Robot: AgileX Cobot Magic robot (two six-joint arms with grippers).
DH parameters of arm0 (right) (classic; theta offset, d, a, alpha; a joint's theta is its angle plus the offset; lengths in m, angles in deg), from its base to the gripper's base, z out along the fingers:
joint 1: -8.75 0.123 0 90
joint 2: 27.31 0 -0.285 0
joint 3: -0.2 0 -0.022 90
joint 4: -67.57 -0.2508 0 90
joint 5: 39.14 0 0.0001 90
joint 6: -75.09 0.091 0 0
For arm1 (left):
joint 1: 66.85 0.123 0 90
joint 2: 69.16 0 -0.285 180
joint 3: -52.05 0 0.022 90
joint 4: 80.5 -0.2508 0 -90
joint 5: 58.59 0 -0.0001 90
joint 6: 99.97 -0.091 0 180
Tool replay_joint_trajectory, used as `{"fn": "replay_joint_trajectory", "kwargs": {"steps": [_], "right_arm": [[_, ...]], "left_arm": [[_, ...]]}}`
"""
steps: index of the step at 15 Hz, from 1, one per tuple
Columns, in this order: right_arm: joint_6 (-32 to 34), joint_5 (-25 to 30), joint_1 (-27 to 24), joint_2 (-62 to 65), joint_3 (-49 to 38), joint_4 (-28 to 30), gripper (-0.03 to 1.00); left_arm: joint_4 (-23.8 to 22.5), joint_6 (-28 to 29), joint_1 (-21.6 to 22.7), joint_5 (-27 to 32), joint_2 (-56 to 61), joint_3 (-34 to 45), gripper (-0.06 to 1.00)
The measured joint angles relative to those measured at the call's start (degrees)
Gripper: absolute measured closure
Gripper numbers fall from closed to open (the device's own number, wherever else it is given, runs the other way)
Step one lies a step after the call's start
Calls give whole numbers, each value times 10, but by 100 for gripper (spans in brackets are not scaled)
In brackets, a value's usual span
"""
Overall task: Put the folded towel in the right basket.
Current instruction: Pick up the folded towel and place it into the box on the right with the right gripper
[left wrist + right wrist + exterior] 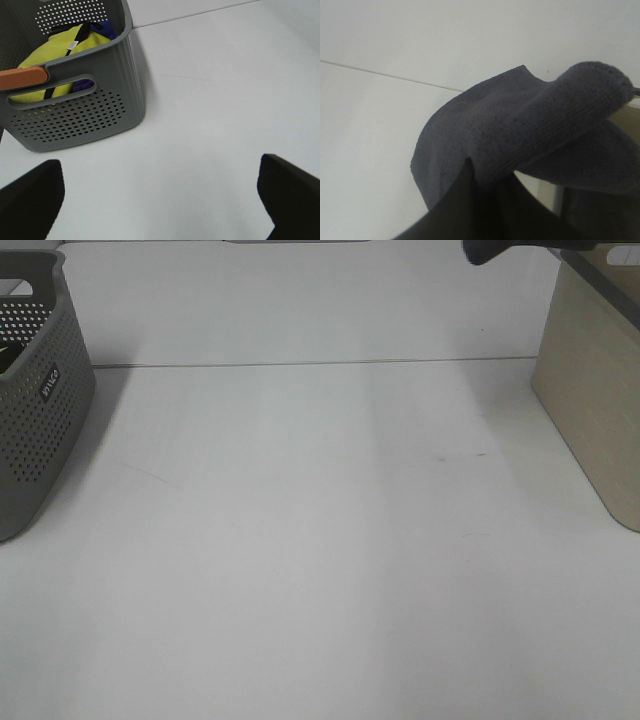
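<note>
Up by the far right edge of the table, the slate-blue terry-cloth towel (pixel 520 135) hangs in the air, and the overhead camera catches only a dark corner of it, just beside the rim of the tall beige fabric-look basket (pixel 590 410). From the right wrist camera I see it bunched into soft rolls, one thick fold bulging over another, with a fine looped nap and a rounded outer edge. My right gripper (pixel 485 200) is pinching the towel from below; the black fingers are mostly buried under the cloth, and a sliver of the beige basket shows behind it. The white table (pixel 320 540) lies bare across the middle. My left gripper (pixel 160 200) is spread wide with nothing between its dark fingers, hovering near the grey perforated plastic basket (pixel 80 115), which holds a yellow cloth (pixel 60 55) and something purple beneath it
</note>
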Motion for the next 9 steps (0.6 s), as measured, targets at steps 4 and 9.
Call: {"fn": "replay_joint_trajectory", "kwargs": {"steps": [4,9], "right_arm": [[0,0,-160,0,0,-34,93],[2,-1,-206,-22,-42,-75,93]], "left_arm": [[0,0,0,0,0,0,-4],[0,0,0,0,0,0,-4]]}}
